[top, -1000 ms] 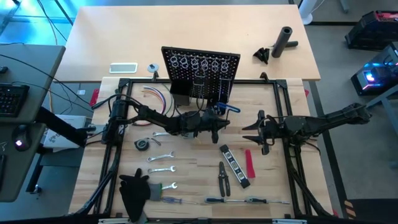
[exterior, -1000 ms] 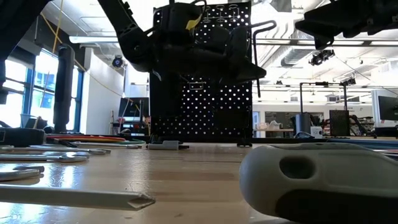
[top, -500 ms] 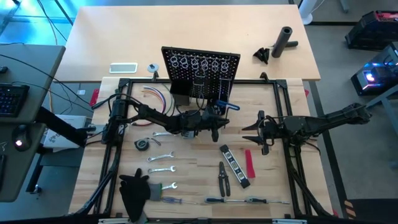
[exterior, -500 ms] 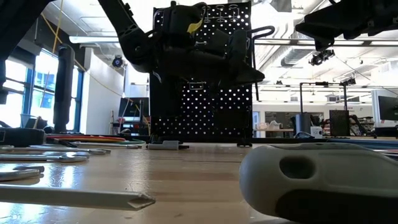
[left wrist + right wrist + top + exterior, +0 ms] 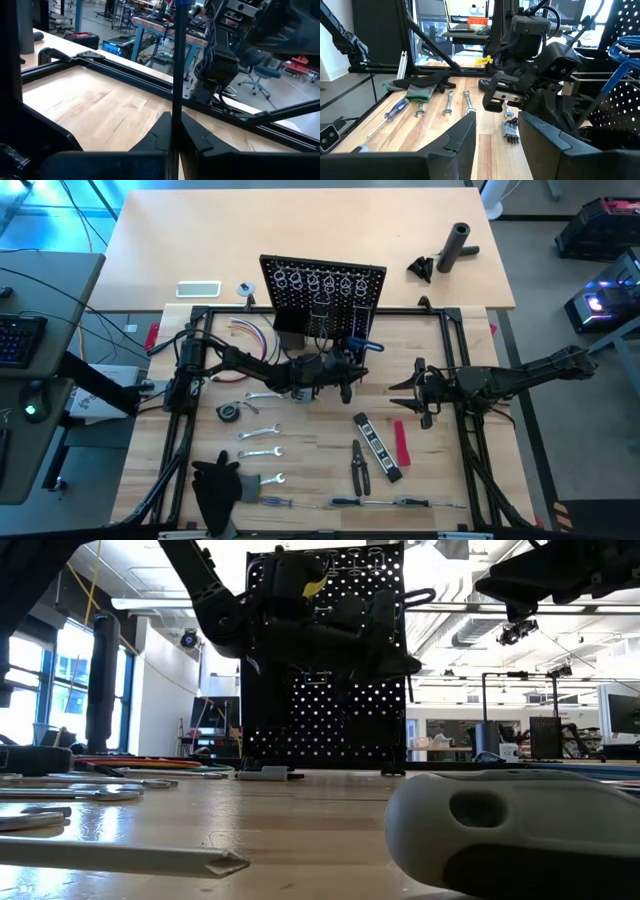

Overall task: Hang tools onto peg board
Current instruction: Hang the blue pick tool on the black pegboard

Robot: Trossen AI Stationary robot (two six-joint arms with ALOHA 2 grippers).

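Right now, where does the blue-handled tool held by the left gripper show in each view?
High view: blue-handled tool at the peg board's foot.
Low view: its looped handle and thin shaft, at the peg board's right edge.
Left wrist view: thin upright shaft, centre.
Right wrist view: far right edge.
Shared landmark: peg board.

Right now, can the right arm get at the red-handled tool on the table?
Probably yes. The right pincer hangs open and empty just above the red-handled tool, with only bare table between them; the black-silver level lies alongside, apart.
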